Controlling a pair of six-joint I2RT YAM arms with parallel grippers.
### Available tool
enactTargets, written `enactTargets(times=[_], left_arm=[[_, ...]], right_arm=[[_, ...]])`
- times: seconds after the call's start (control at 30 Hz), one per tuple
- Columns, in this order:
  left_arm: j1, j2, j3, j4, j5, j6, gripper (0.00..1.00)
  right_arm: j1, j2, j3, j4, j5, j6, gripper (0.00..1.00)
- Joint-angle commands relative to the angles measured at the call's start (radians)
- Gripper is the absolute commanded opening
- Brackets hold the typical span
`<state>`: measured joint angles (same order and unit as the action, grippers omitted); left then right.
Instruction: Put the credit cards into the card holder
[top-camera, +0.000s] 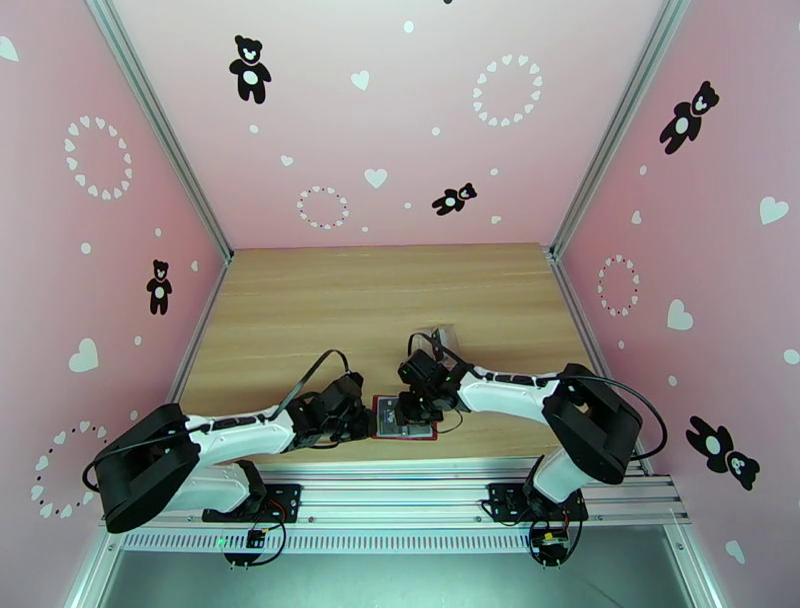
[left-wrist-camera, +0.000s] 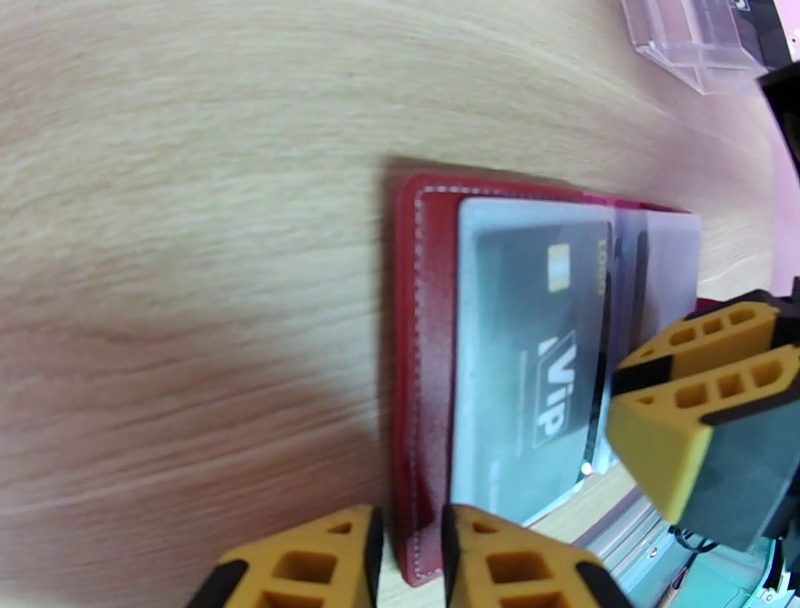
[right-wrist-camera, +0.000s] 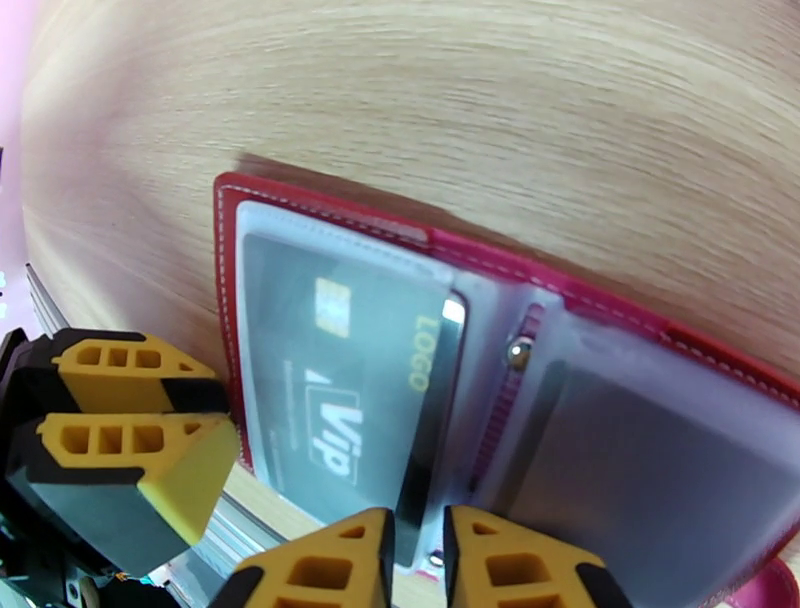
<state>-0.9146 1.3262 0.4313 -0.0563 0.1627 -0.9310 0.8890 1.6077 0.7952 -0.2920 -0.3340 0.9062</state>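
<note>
One card holder is lying open and flat at the near edge of the table, between the two grippers, with its red stitched border framing the inside. It is showing two frosted sleeves side by side, parted by a spine that is carrying a small metal stud.

The sleeve on the left arm's side is holding one VIP card, dark grey with a gold chip, tucked mostly behind the plastic. The other sleeve is showing one grey-black card dimly through its cover. The VIP card's dark edge is still sticking out uncovered, next to the spine. It is running back to the fingers of the right gripper. That is making two cards, counted.

The left gripper is sitting at the holder's outer near corner. Its fingers are standing a narrow slot apart with the red border showing in that slot; whether they are pinching it I cannot tell.

One clear tray is sitting farther back on the table, apart from the holder, and is too cropped for its contents to be read.
</note>
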Motion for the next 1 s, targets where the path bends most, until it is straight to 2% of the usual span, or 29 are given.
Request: enactTargets(times=[0.0,0.53,0.63,0.8,0.97], left_arm=[[-0.013,0.017,-0.023,-0.001,-0.01,-0.014,0.23],[-0.017,0.022,-0.02,0.02,-0.008,-0.025,0.21],[-0.017,0.006,-0.025,0.01,-0.014,-0.028,0.22],[-0.017,-0.06,-0.023,-0.048,-0.047,-0.025,0.23],[-0.017,-0.124,-0.019,-0.109,-0.085,-0.019,0.25]], right_arm=[[0.014,0.028,0.024,-0.009,0.009,-0.003,0.22],[0.028,0.033,0.052,0.024,-0.042,0.015,0.21],[0.028,0.006,0.086,-0.055,0.012,-0.02,0.23],[0.027,-0.06,0.129,-0.182,0.107,-0.072,0.32],[0.025,-0.159,0.151,-0.359,0.3,-0.117,0.36]])
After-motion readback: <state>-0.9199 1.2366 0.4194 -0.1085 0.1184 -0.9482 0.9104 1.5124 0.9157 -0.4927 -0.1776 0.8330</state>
